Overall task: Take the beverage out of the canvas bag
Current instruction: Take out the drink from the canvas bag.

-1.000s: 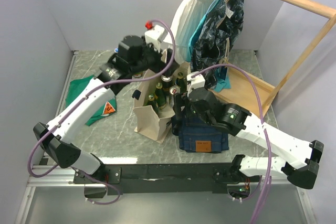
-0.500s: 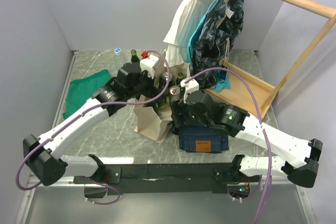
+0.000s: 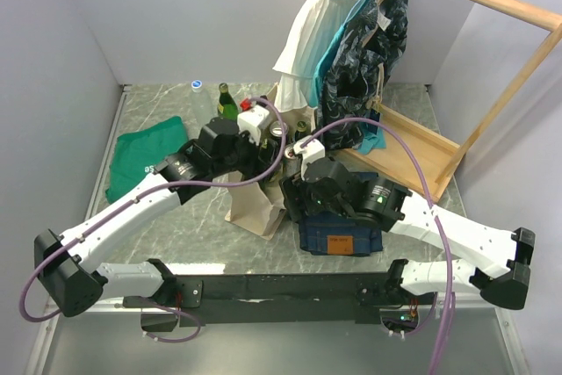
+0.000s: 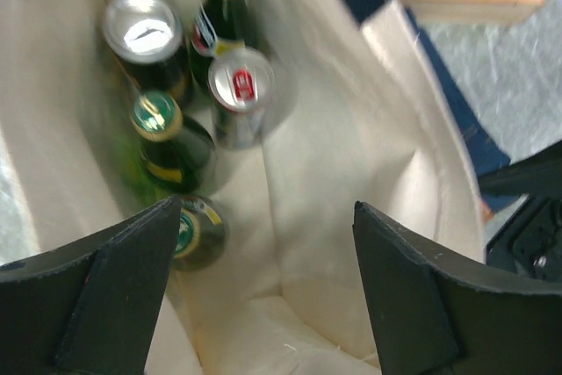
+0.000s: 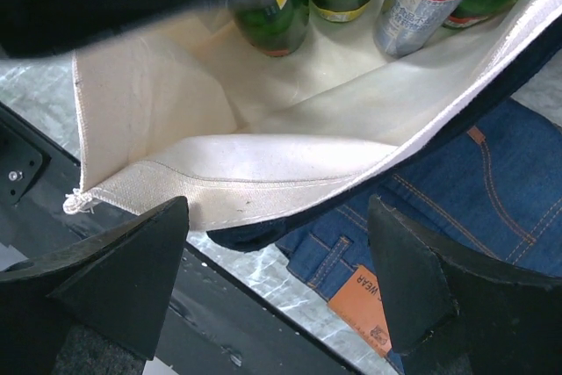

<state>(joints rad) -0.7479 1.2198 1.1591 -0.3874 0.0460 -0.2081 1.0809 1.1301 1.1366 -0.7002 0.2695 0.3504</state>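
The canvas bag (image 3: 255, 208) stands mid-table, cream with navy straps. The left wrist view looks down into it (image 4: 334, 155) at several drinks: a silver can (image 4: 239, 85), a second can (image 4: 140, 28) and green bottles (image 4: 167, 133). My left gripper (image 4: 268, 208) hangs open over the bag's mouth (image 3: 268, 154), with nothing between its fingers. My right gripper (image 5: 279, 208) is open at the bag's near right rim (image 5: 263, 173), its fingers wide on either side of the hem without touching it. In the top view it (image 3: 290, 199) sits between the bag and the jeans.
Folded blue jeans (image 3: 338, 234) lie right of the bag. A green cloth (image 3: 140, 164) lies at the left. A green bottle (image 3: 226, 101) and a clear bottle with a blue-and-white cap (image 3: 197, 85) stand at the back. A wooden rack (image 3: 492, 76) with hanging clothes fills the back right.
My left arm came down and forward from above the back of the bag to its mouth, and its jaws narrowed a little. A green bottle now stands uncovered at the back. The right gripper crept slightly left.
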